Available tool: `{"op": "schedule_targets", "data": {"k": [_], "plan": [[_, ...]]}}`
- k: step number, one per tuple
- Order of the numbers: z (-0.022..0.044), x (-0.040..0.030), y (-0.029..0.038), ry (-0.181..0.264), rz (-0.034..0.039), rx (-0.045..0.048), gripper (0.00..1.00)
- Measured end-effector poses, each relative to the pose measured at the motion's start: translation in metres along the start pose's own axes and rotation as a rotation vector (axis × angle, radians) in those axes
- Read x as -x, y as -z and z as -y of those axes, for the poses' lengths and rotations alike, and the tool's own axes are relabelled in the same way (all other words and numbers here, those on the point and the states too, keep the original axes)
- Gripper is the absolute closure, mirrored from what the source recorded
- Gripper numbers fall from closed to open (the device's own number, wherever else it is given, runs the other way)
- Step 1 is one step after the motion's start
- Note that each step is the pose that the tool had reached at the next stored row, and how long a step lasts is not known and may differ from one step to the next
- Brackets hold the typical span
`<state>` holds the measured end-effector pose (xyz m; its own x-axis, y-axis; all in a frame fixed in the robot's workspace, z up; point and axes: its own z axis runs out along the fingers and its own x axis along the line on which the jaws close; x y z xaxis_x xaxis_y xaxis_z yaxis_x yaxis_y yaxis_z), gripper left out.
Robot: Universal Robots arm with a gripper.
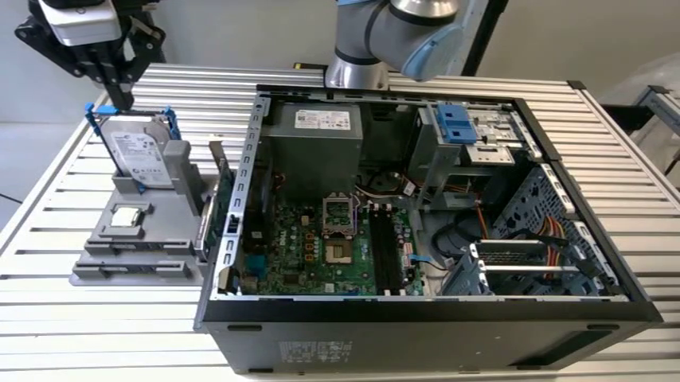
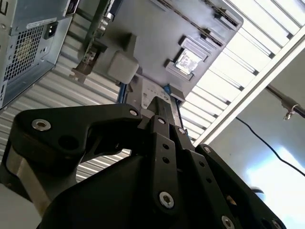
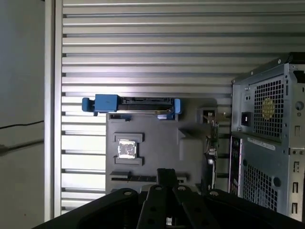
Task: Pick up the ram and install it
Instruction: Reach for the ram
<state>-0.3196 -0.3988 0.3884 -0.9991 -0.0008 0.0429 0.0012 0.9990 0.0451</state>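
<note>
Black links of my gripper (image 2: pixel 159 102) sit closest, 2 fingers pressed together, holding nothing. The ram (image 1: pixel 216 157) stands on edge in the grey fixture (image 1: pixel 127 255), in the low holders at its front, well apart from me, over the hard drive (image 1: pixel 138 155). Descending shut, I'd strike the drive caddy's top edge, well clear of the case wall. Slatted metal table (image 1: pixel 64 318) below; pale wall behind.

The ram (image 1: pixel 218 155) stands in the low holders at the fixture's front, open from above
</note>
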Motion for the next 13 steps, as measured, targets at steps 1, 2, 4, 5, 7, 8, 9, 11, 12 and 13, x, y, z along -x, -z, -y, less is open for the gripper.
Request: {"op": "schedule_targets", "data": {"k": [1, 2, 4, 5, 7, 8, 9, 11, 12, 13], "plan": [[0.0, -0.0014, -0.0001, 0.001, -0.0002, 0.0, 1.0], [0.0, -0.0027, -0.0002, 0.002, -0.0004, -0.0001, 1.0], [0.0, -0.0053, -0.0003, 0.003, -0.0008, -0.0001, 1.0], [0.0, -0.0067, -0.0003, 0.004, -0.001, -0.0002, 1.0], [0.0, -0.0091, -0.0004, 0.005, -0.0015, -0.0002, 1.0], [0.0, -0.01, -0.0005, 0.006, -0.0016, -0.0002, 1.0], [0.0, -0.0108, -0.0005, 0.006, -0.0018, -0.0002, 1.0], [0.0, -0.0122, -0.0006, 0.006, -0.0019, -0.0002, 1.0], [0.0, -0.0124, -0.0006, 0.006, -0.0019, -0.0003, 1.0], [0.0, -0.0126, -0.0006, 0.006, -0.0019, -0.0003, 1.0]]}}
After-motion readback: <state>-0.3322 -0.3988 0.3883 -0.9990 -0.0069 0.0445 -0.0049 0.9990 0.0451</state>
